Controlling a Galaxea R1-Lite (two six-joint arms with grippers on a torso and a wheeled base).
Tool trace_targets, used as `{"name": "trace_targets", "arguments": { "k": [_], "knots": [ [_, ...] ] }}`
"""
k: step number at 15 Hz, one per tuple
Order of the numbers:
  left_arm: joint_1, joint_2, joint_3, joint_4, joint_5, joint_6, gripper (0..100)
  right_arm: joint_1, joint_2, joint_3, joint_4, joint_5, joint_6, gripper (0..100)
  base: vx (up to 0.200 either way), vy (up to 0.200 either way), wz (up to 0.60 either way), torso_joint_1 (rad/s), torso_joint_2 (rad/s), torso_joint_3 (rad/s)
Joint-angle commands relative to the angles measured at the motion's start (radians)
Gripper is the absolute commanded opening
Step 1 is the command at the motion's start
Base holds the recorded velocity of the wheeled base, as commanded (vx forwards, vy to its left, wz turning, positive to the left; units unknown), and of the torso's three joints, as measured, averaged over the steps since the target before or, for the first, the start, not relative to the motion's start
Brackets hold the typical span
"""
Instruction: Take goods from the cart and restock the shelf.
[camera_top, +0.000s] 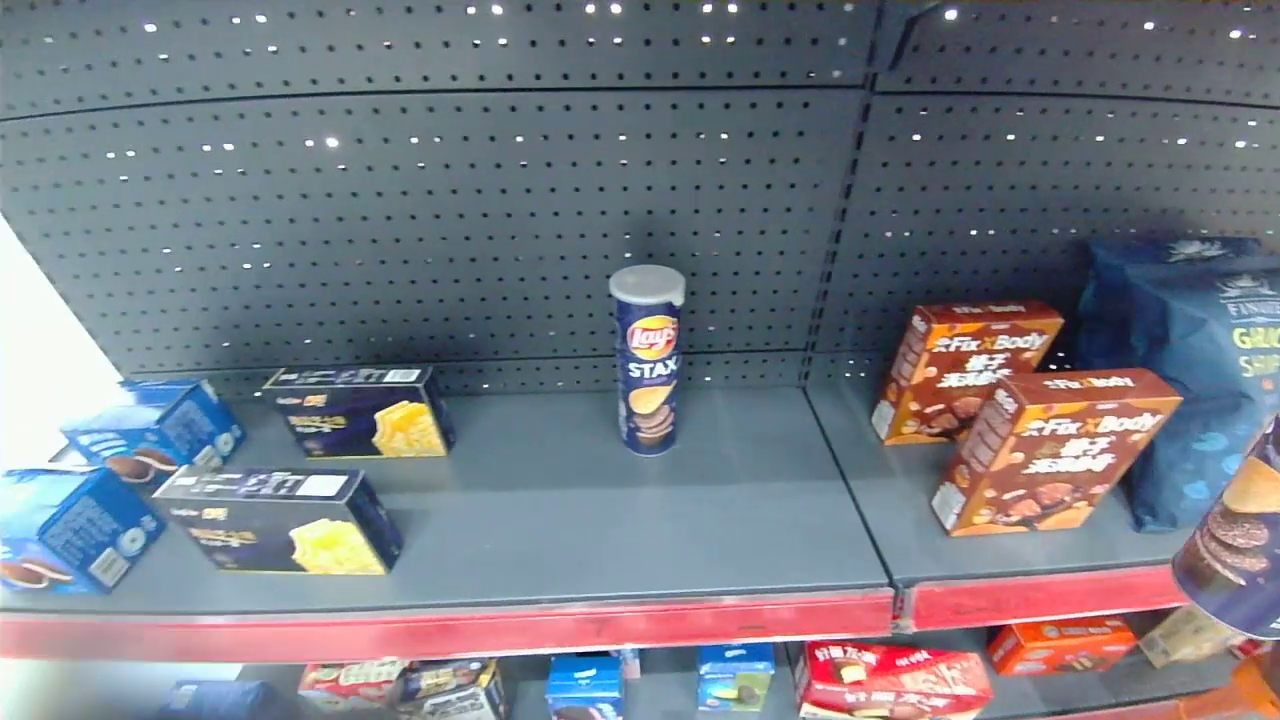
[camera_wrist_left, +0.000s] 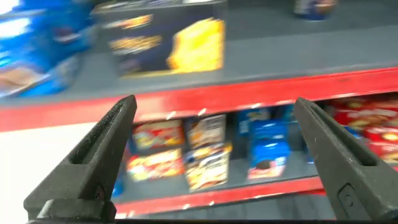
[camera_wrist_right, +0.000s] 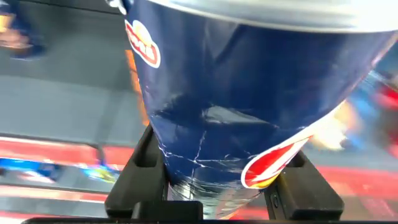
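Note:
A dark blue chip can (camera_top: 648, 360) with a grey lid stands upright at the middle of the grey shelf (camera_top: 600, 520), near the pegboard back. A second dark blue chip can (camera_top: 1235, 545) hangs tilted at the shelf's right front edge. My right gripper (camera_wrist_right: 217, 180) is shut on this can (camera_wrist_right: 249, 93), its black fingers (camera_wrist_right: 146, 168) pressing both sides. My left gripper (camera_wrist_left: 214, 155) is open and empty in front of the shelf's red front strip (camera_wrist_left: 205, 96), facing the lower shelf.
Two dark boxes with yellow pictures (camera_top: 290, 520) and blue cookie boxes (camera_top: 70, 530) lie at the shelf's left. Two brown boxes (camera_top: 1050, 450) and two blue bags (camera_top: 1190, 380) fill the right. Bare shelf surrounds the standing can. Below is a lower shelf with several packs (camera_top: 890, 680).

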Motion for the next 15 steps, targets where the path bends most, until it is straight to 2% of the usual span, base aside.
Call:
{"name": "trace_targets", "arguments": {
  "k": [1, 8, 9, 12, 15],
  "knots": [
    [0.000, 0.000, 0.000, 0.000, 0.001, 0.000, 100, 0.002, 0.004, -0.004, -0.001, 0.000, -0.002, 0, 0.000, 0.000, 0.60, 0.002, 0.00, 0.002],
    [0.000, 0.000, 0.000, 0.000, 0.001, 0.000, 100, 0.005, -0.066, -0.056, 0.019, 0.002, -0.016, 0, 0.000, 0.000, 0.00, 0.000, 0.00, 0.000],
    [0.000, 0.000, 0.000, 0.000, -0.001, 0.000, 100, 0.056, -0.068, -0.059, 0.019, 0.002, -0.039, 0, 0.000, 0.000, 0.00, 0.000, 0.00, 0.000],
    [0.000, 0.000, 0.000, 0.000, 0.001, 0.000, 100, 0.107, -0.068, -0.041, 0.039, 0.005, -0.065, 0, 0.000, 0.000, 0.00, 0.000, 0.00, 0.000],
    [0.000, 0.000, 0.000, 0.000, 0.001, 0.000, 100, 0.239, -0.068, -0.034, 0.099, 0.011, -0.076, 0, 0.000, 0.000, 0.00, 0.000, 0.00, 0.000]
  ]
}}
